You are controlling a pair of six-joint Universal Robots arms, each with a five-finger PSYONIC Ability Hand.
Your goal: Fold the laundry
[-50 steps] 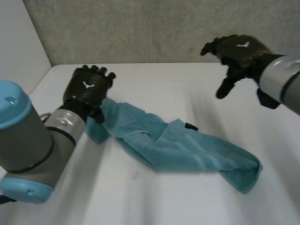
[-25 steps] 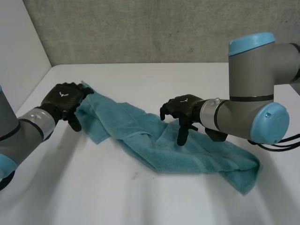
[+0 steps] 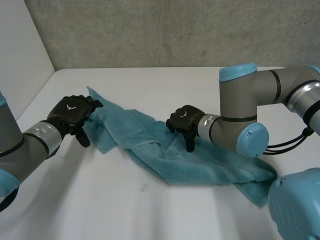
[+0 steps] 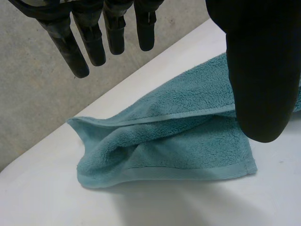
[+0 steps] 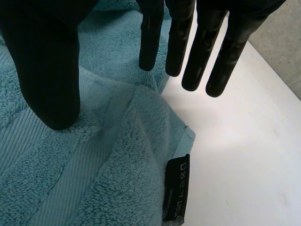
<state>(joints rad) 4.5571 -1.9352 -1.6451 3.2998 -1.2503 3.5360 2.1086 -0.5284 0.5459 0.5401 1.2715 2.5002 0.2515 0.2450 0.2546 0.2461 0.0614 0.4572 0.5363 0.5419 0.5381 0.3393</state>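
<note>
A teal towel (image 3: 200, 160) lies crumpled in a long strip across the white table (image 3: 125, 210). My left hand (image 3: 74, 111) hovers at the towel's left end, fingers straight and spread, holding nothing. In the left wrist view that folded end (image 4: 178, 141) lies under the fingers (image 4: 113, 28) and thumb. My right hand (image 3: 184, 119) is low over the towel's middle. In the right wrist view its fingers (image 5: 207, 52) slant down beside a towel corner (image 5: 117, 179) that bears a black label (image 5: 176, 193). Its thumb (image 5: 47, 61) is over the cloth, apart from the fingers.
A grey wall (image 3: 150, 30) runs along the table's back edge and a white side wall (image 3: 20, 50) stands at the left. My right arm's elbow (image 3: 245, 130) reaches over the towel's right half. Bare table lies in front of the towel.
My right hand came down from the back right to the towel's middle and its fingers drew in a little. My left hand shifted left to the towel's end.
</note>
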